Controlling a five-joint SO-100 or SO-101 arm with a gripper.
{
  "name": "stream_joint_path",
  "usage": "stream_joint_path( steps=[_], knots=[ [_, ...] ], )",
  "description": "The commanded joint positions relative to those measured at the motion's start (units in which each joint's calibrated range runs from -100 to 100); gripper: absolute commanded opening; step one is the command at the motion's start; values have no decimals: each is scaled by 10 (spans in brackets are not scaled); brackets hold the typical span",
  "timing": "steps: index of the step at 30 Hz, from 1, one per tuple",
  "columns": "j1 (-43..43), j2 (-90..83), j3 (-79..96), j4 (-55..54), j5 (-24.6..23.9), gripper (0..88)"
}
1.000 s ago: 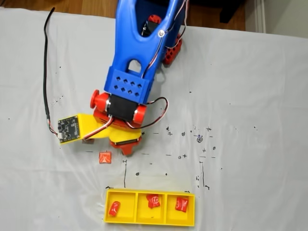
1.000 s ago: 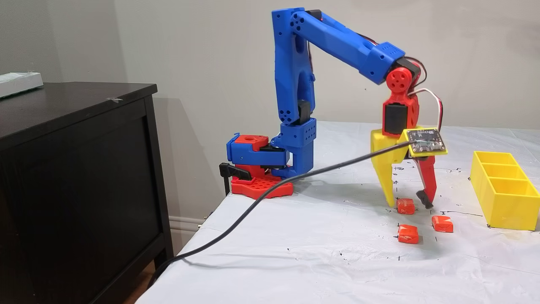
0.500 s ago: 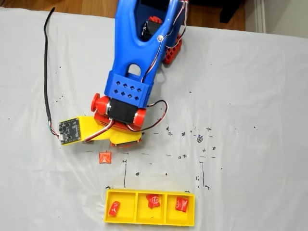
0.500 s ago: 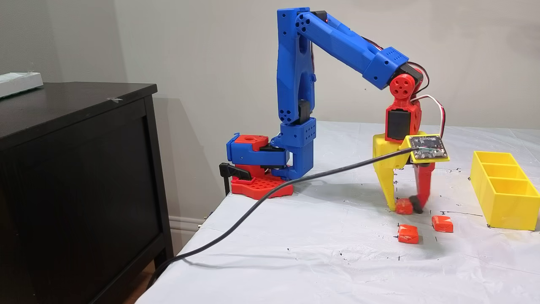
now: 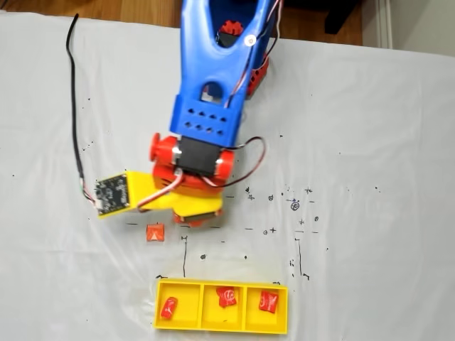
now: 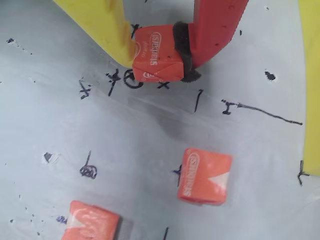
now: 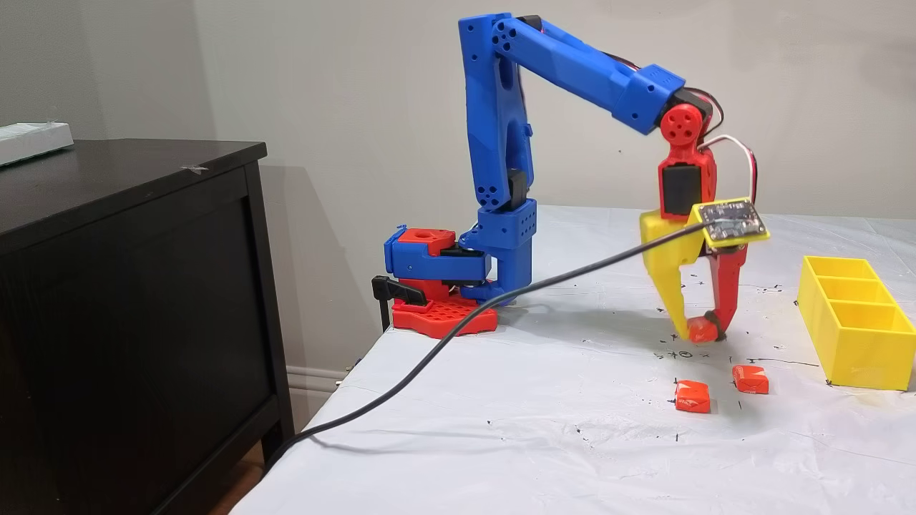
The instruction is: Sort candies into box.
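Gripper (image 7: 701, 330) hung above the white table cover (image 7: 572, 429), fingers pointing down, clamped on one orange-red candy (image 7: 698, 330). In the wrist view the held candy (image 6: 156, 55) sat squeezed between the yellow finger (image 6: 107, 30) on the left and the red finger (image 6: 215, 30) with its dark pad on the right, both touching its sides. In the side fixed view it was clear of the cloth, lifted off the surface.

Two more orange-red candies lay on the cloth below and in front of the gripper: one (image 7: 692, 396) nearer the camera, another (image 7: 750, 379) to its right, apart from each other. Wrist view showed them too, one (image 6: 205, 175) near centre, one (image 6: 92, 221) at the bottom edge.

From above, a single loose candy (image 5: 154, 232) showed left of the gripper; the arm (image 5: 213, 85) covered the rest.

Yellow box (image 5: 221, 329) sat near the bottom edge in the top fixed view, each of its three compartments holding one red candy: left (image 5: 169, 307), middle (image 5: 227, 296), right (image 5: 267, 300). In the side fixed view the box (image 7: 855, 336) stood right of the gripper, well apart.
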Motion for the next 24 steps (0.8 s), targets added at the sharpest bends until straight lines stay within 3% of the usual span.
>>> stream_joint_path(
  steps=[1,9,14,24],
  knots=[
    [-45,-73,-88,-11,-28,2],
    [-103,-58,-176,-29,-85,2],
    [-137,-68,-137,-136,-126,2],
    [-170,23,-166,-229,-141,2]
  ],
)
